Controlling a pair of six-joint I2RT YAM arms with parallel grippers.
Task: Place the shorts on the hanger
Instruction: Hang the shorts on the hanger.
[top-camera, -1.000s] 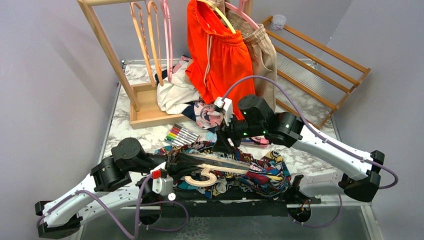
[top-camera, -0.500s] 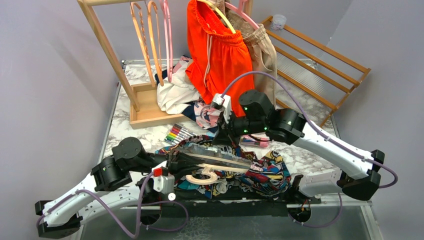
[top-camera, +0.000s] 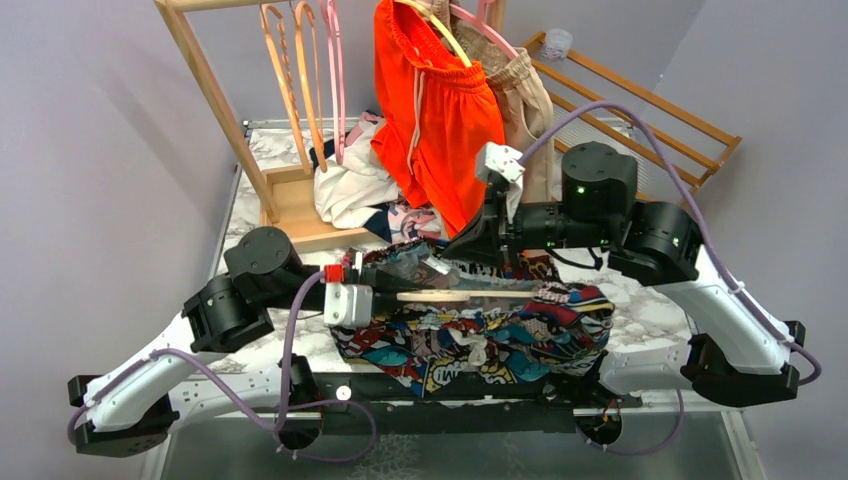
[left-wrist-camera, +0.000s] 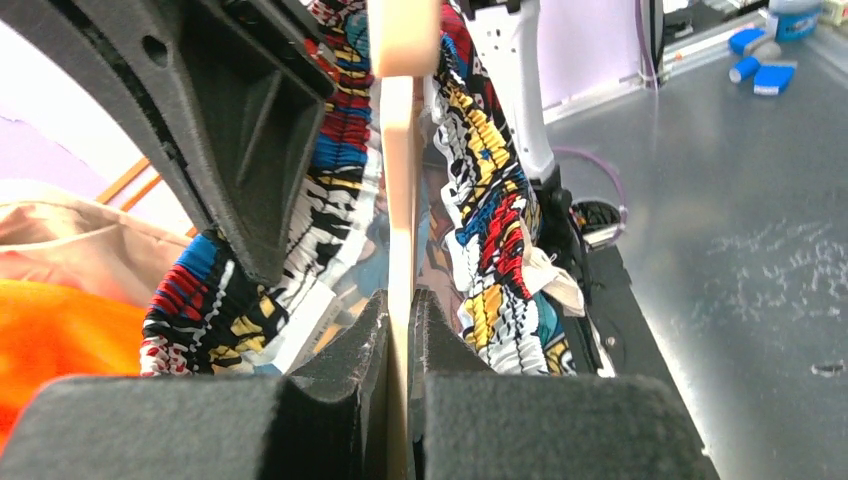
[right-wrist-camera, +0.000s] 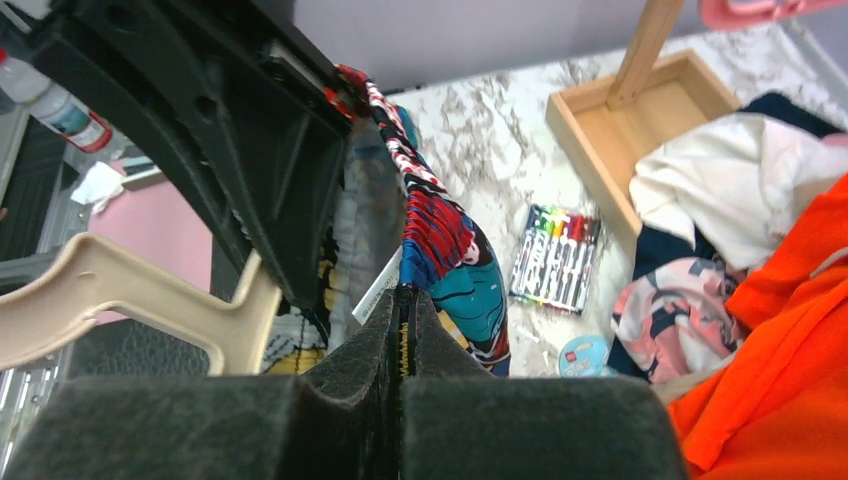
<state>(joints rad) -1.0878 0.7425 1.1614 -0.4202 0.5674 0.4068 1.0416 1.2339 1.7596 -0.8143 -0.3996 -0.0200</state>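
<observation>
Shorts (top-camera: 480, 335), multicoloured comic-print fabric, hang at table (top-camera: 650, 310) 6 o'clock edge over pale cream plastic hanger (top-camera: 440, 296). Left gripper (left-wrist-camera: 400, 310) clamped on hanger, to steady it; right gripper (right-wrist-camera: 402, 300) pinched closed on shorts' 12 o'clock side, probably to spread opening.

**Occlusion notes**

From above, the hanger's bar shows across the shorts (top-camera: 480, 335); I cannot find its hook. My left gripper (left-wrist-camera: 400, 305) tips are in view there. In my left wrist view the hanger runs off the top edge; in my right, off the left.
</observation>
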